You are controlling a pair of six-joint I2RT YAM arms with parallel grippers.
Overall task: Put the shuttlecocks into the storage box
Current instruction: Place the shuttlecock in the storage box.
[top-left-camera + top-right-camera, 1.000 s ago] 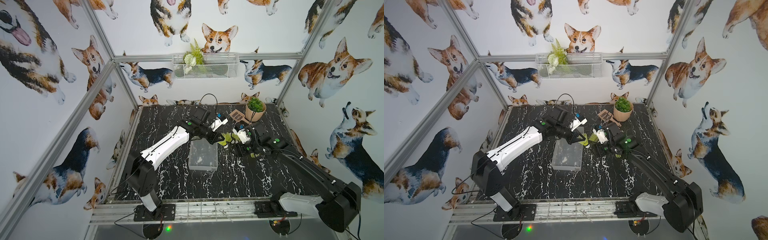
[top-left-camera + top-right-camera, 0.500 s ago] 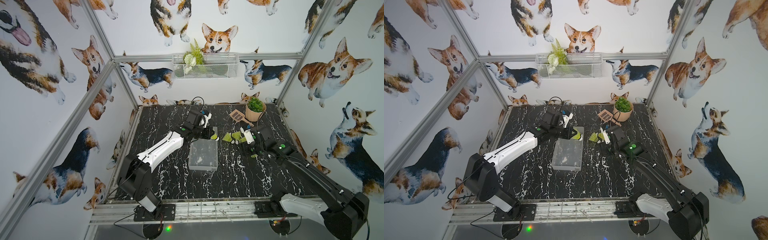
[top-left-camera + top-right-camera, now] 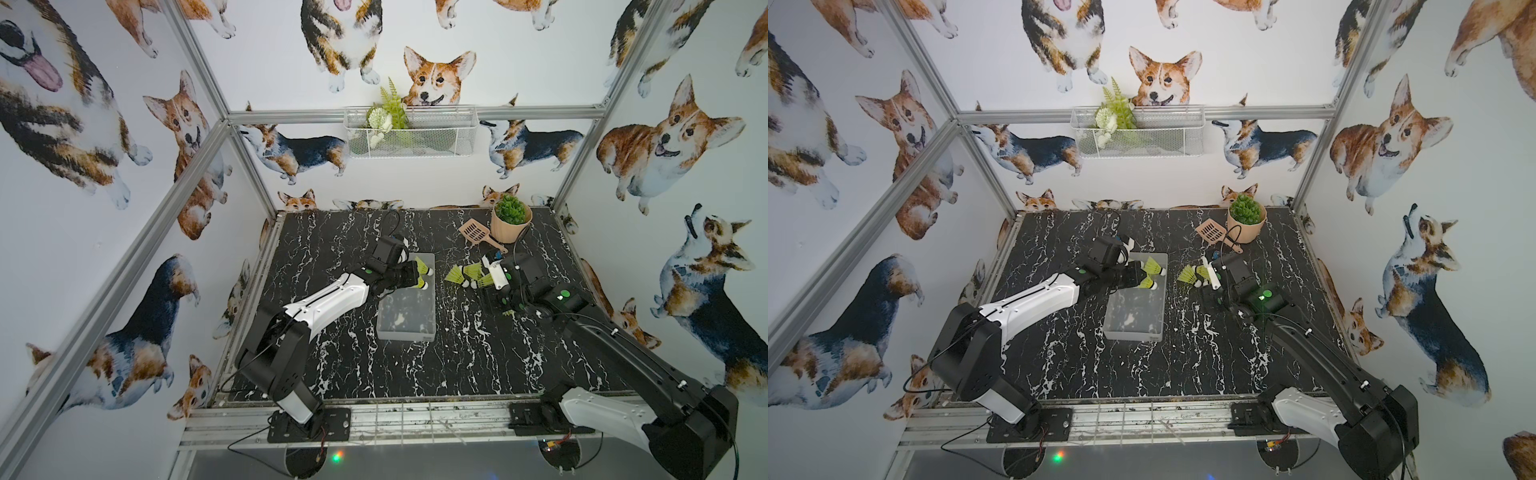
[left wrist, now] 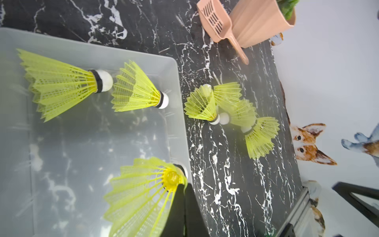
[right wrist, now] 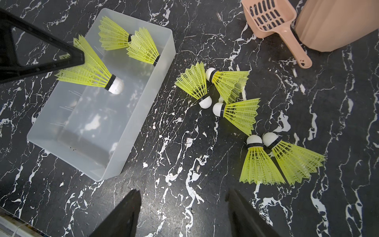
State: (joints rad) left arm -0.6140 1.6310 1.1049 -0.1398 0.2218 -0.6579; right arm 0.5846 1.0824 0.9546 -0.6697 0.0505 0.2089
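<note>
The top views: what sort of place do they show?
Probably a robot test cell, not a home: an aluminium frame carries corgi wallpaper, and the left arm and right arm stand on a rail at the table edge.

The left arm (image 3: 324, 305) and right arm (image 3: 615, 353) have white shells with screws between black joints. A green dot (image 3: 368, 271) marks each wrist. Black cables (image 3: 249, 439) trail from black base plates (image 3: 307, 426). The left end effector (image 4: 185, 197) and right end effector (image 5: 182, 192) have black wedge-shaped fingers (image 5: 123, 215).
</note>
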